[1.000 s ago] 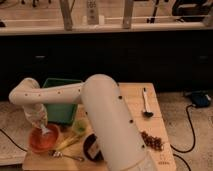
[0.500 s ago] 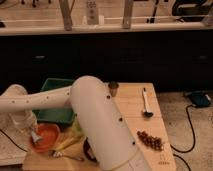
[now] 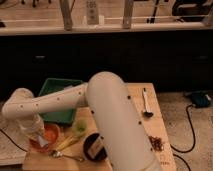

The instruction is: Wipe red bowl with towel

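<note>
Elbow point(image 3: 107, 95) swung right, fingers point(image 3: 37, 134) (seemingly gripping towel point(image 3: 43, 143)) in red bowl point(image 3: 53, 131)

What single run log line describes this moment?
tool: low over red bowl | towel: in that bowl, under tool | stage: wipe

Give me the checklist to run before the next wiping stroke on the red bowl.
1. Gripper positioned over the red bowl: ok, it hangs at the bowl's left part.
2. Towel in the bowl: ok, a pale scrap shows just below the gripper.
3. Firm hold on the towel: cannot tell.
4. Bowl resting on the table: ok, though it sits near the front left corner.
5. Room to the bowl's right: not ok, the green cup and a spoon lie close by.
</note>
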Robot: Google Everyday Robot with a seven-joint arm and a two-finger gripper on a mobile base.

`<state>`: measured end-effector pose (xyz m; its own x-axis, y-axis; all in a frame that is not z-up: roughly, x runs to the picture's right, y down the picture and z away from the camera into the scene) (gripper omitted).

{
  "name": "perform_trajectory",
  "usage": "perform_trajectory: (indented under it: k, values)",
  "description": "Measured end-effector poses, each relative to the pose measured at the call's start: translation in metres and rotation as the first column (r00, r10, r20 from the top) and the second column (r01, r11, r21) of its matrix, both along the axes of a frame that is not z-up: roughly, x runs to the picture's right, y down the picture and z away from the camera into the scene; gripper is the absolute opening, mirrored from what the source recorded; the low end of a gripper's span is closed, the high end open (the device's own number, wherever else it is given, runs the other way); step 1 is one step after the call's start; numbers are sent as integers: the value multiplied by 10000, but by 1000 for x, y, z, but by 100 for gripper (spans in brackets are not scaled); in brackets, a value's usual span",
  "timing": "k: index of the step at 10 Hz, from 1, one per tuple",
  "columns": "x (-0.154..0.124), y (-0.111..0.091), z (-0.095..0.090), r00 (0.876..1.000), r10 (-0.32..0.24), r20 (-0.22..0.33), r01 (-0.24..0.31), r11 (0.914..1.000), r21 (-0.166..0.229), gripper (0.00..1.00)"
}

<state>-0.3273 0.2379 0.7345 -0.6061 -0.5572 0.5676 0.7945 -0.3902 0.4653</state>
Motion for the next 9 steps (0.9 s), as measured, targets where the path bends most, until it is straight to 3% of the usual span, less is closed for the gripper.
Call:
perform_trajectory:
  k: [3, 6, 9]
  values:
    - [23, -31, 8, 9983, 433, -386, -428, 9990, 145, 0]
    - [17, -65, 30, 9970, 629, -460, -622, 9979, 173, 0]
    - [14, -68, 32, 9962, 714, -496, -706, 9974, 172, 0]
